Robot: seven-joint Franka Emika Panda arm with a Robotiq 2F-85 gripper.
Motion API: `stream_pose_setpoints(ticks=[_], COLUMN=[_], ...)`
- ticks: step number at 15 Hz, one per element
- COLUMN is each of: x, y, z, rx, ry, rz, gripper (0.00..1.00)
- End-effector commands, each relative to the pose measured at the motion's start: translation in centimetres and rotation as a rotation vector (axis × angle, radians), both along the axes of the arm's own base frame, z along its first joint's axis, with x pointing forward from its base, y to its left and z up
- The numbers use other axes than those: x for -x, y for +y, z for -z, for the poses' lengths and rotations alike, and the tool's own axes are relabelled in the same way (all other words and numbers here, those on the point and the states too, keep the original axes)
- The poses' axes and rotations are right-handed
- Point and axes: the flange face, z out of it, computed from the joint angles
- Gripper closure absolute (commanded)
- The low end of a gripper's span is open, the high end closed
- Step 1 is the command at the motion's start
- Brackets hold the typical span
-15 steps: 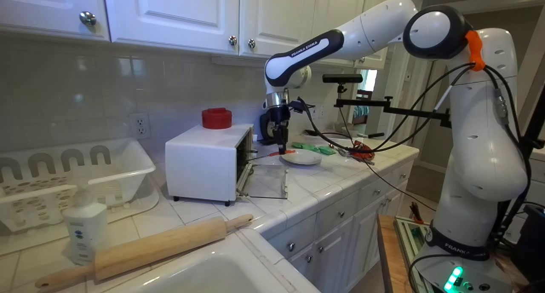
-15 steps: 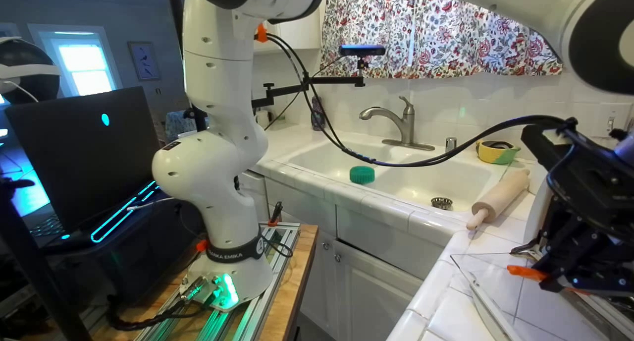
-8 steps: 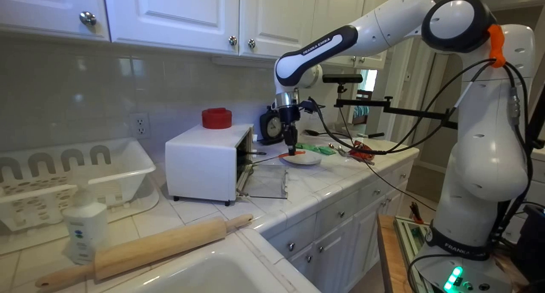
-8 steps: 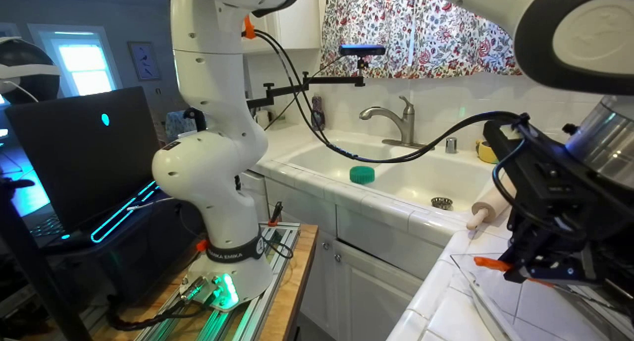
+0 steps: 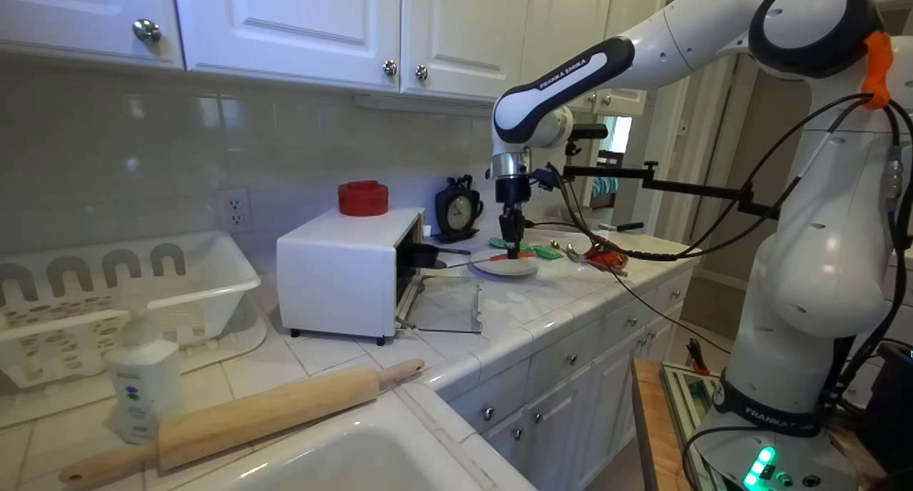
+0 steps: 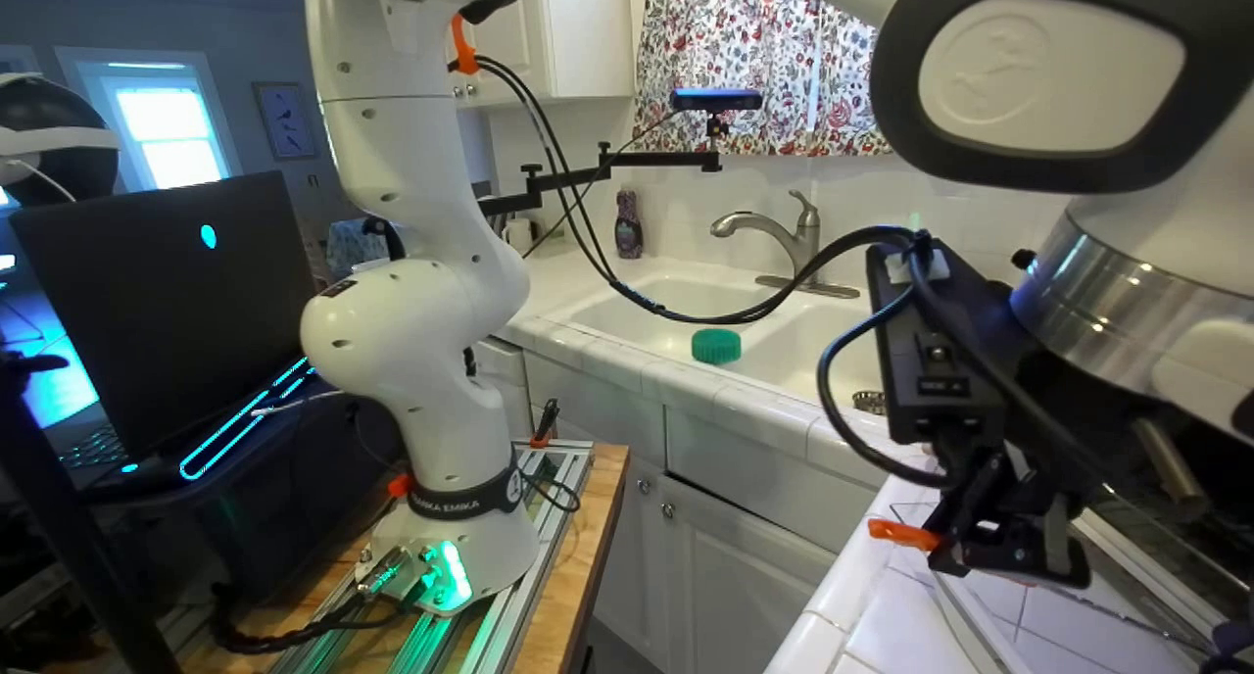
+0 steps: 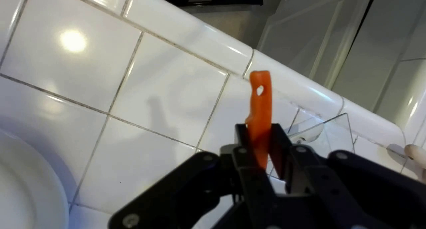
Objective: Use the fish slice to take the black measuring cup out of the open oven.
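While the claw (image 7: 258,134) clamps the orange handle of the fish slice (image 7: 260,102), the black measuring cup (image 5: 424,255) sticks partly out of the oven (image 5: 335,284) (what holds it up is hard to make out). Round the oven runs a white tiled worktop (image 5: 508,311), with a plate (image 5: 501,270) near the oven's mouth, a dish rack (image 5: 210,291) on its opposite side and a rolling pin (image 5: 267,416) between it and the sink (image 5: 356,452). White cupboards (image 5: 292,27) hang above the oven, which bears a red container (image 5: 363,199).
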Motion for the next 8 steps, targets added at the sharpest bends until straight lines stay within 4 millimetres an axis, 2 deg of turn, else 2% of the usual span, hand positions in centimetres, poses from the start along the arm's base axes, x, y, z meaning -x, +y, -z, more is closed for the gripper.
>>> stream_pose_setpoints(ticks=[1,5,8], x=[3.3,5.4,6.3], y=[-0.8,-3.2,-5.8], z=[-0.5,-0.5,-0.4], rx=[-0.027,-0.061,-0.105], ry=[-0.036,-0.049,-0.067], rz=[0.039,0.129,0.220], gripper=[0.95,0.95,0.95])
